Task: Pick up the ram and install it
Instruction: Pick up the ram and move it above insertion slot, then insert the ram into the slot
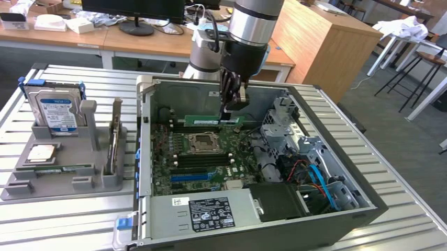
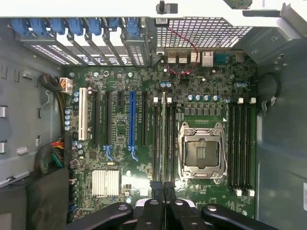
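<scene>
You'll see the ram (image 1: 209, 121) as a long, thin green stick with a pale label, standing level on its long edge. The gripper (image 1: 234, 116) pinches it between its middle and 1 end. It hangs over the motherboard (image 1: 164, 157), beside the processor socket (image 1: 202, 141), on the side toward the blue slot. In the wrist view it runs edge-on along 1 memory slot; you can't tell whether it's seated.

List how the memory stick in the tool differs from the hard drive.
The memory stick is a thin green strip; the hard drive is a thick block with a blue-and-white label. The stick is gripped by the tool inside the computer case; the drive stands in the grey holder outside it. Both stand on edge.
</scene>
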{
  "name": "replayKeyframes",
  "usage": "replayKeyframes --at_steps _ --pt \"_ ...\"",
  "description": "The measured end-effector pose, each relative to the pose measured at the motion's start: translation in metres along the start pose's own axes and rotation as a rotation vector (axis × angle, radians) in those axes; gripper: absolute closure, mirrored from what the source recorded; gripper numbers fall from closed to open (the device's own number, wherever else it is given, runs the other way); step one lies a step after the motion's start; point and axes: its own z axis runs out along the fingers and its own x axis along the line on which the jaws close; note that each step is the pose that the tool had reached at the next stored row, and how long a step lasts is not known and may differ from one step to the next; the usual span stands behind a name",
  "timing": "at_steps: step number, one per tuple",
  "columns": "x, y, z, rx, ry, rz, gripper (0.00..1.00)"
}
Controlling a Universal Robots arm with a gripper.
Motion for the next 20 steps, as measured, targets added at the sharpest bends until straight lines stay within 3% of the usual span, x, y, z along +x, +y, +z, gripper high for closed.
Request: replayKeyframes --at_steps 8,20 --pt "0.000 -0.0003 0.0135 0.0000 0.0000 0.000 0.89" --pt "0.000 -0.0003 0.0151 0.0000 -0.0001 0.000 0.89"
